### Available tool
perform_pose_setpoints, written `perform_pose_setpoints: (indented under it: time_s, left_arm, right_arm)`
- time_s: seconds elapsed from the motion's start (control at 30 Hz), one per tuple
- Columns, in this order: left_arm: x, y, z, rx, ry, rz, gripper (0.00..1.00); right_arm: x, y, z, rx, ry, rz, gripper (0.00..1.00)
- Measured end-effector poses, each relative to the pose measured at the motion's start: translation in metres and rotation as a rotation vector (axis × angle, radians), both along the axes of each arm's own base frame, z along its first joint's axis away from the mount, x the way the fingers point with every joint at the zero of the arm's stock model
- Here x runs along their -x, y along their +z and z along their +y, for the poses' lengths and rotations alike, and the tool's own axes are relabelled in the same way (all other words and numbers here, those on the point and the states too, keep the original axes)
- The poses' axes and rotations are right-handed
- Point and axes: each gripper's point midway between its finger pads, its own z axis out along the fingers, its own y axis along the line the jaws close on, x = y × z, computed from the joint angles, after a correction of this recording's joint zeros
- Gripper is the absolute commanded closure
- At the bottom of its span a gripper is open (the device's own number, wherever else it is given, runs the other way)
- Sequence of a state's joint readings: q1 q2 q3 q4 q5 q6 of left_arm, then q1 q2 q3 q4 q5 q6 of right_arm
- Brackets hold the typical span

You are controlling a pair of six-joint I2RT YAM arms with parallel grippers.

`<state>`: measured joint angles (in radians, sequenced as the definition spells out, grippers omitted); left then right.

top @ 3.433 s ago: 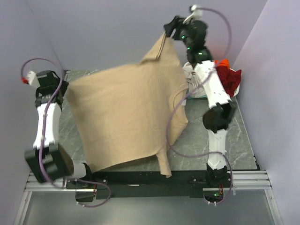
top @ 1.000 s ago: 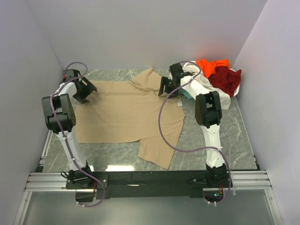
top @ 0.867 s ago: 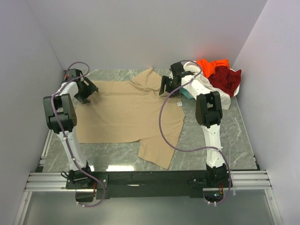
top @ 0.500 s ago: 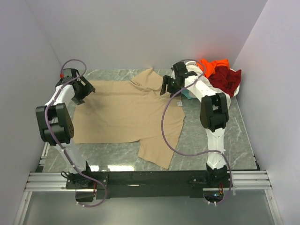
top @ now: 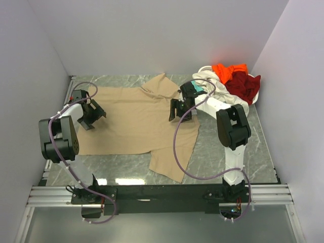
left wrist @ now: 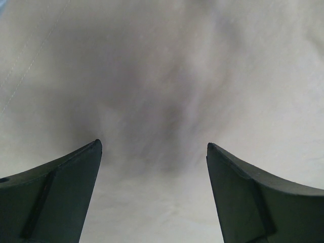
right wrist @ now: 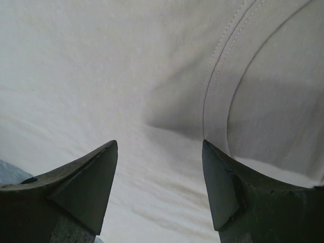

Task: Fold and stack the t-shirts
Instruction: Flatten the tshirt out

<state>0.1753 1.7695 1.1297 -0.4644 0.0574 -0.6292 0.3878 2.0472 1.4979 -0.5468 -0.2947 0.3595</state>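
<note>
The large tan t-shirt lies spread on the marble table, one sleeve at the back and a flap hanging toward the front. My left gripper is open, low over the shirt's left edge; its view shows plain tan cloth between the fingers. My right gripper is open over the shirt's right side by the collar; its view shows the stitched collar seam between the fingers. A pile at the back right holds the cream-white, orange, dark red and teal shirts.
The table's bare marble shows at the right and front. Grey walls close in the back and both sides. A metal rail with the arm bases runs along the near edge.
The shirt was held up in the air, then laid flat. In the last second both grippers have moved a little toward the front over the cloth; the shirt has not shifted.
</note>
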Motion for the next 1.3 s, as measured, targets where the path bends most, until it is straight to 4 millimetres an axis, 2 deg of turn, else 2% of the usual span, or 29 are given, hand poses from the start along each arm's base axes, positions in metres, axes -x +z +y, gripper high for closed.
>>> perform_pose_setpoints:
  time_s: [0.17,0.3,0.47,0.7,0.97,1.07,1.23,1.3]
  left_arm:
    - [-0.007,-0.006,0.001,-0.003,-0.011,-0.005,0.09]
    - [-0.02,-0.006,0.004,-0.007,-0.019,-0.019,0.09]
    - [-0.039,-0.006,0.007,-0.009,-0.025,-0.035,0.09]
    - [-0.059,-0.003,0.009,-0.006,-0.042,-0.058,0.09]
    - [-0.06,0.0,0.012,-0.014,-0.03,-0.054,0.12]
    - [-0.052,0.015,0.021,-0.064,0.015,-0.05,0.18]
    - [-0.025,0.074,0.045,-0.207,0.118,-0.141,0.36]
    - [-0.011,0.089,0.052,-0.248,0.15,-0.17,0.42]
  right_arm:
    - [-0.002,-0.002,-0.001,-0.004,-0.007,-0.002,0.26]
    - [-0.004,-0.009,-0.001,-0.004,-0.015,0.012,0.26]
    - [-0.01,-0.009,-0.004,-0.034,-0.042,0.029,0.26]
    - [-0.031,-0.007,-0.012,-0.07,-0.083,0.038,0.27]
    - [-0.044,-0.006,-0.016,-0.065,-0.097,0.036,0.27]
    - [-0.044,-0.006,-0.016,-0.063,-0.096,0.037,0.27]
    - [-0.044,-0.005,-0.017,-0.061,-0.098,0.042,0.27]
    - [-0.044,-0.005,-0.018,-0.062,-0.101,0.045,0.27]
